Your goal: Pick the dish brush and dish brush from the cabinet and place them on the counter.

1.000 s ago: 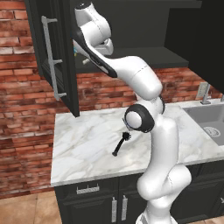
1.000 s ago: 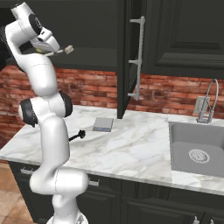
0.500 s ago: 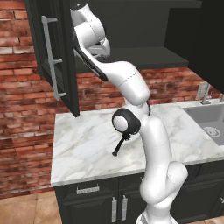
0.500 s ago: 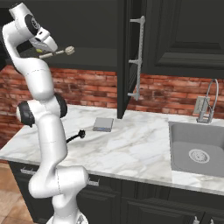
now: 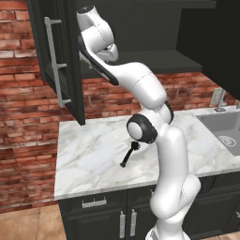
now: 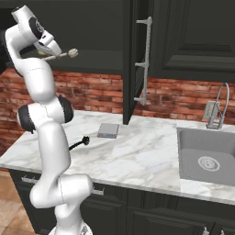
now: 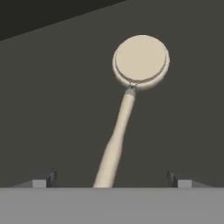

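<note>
marble counter (image 6: 151,156) below black cabinet (image 6: 193,36), brick wall (image 6: 92,92) behind

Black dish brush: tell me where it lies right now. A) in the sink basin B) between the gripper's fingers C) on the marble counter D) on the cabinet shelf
C. The black dish brush lies flat on the white marble counter, beside the arm's lower joint; the right base view shows it there too, left of the grey pad.
</note>
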Controlling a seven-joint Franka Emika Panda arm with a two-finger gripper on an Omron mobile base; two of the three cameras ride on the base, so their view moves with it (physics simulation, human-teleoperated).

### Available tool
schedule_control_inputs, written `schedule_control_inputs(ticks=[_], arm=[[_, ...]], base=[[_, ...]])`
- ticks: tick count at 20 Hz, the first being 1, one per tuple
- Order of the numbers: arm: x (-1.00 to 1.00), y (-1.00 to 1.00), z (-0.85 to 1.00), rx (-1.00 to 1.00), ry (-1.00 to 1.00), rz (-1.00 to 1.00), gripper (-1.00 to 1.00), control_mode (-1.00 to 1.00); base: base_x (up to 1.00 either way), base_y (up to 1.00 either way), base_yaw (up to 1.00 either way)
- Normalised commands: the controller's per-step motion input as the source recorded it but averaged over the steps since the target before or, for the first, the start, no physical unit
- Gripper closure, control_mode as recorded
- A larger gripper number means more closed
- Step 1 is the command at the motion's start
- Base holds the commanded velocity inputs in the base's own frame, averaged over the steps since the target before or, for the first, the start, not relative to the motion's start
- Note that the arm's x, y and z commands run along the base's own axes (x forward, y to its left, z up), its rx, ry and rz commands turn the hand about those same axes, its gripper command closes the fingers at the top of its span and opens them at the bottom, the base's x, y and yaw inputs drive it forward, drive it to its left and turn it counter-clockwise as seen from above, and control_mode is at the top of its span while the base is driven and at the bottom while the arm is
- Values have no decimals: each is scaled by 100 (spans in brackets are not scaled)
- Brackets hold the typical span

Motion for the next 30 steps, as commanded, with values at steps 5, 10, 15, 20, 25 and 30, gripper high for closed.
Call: schedule_control_inputs(ticks=[5, 10, 15, 20, 25, 30], arm=[[23, 7, 0, 0, -4, -3, -100, -100], [18, 8, 0, 0, -3, -2, -100, -100], [5, 0, -4, 1, 3, 0, -100, -100], [0, 2, -4, 0, 3, 0, 100, -100], [0, 0, -1, 0, 1, 0, 100, -100], [0, 0, -1, 0, 1, 0, 100, -100]], base=[[0, 0, 0], [0, 0, 0], [0, 0, 0], [0, 0, 0], [0, 0, 0], [0, 0, 0]])
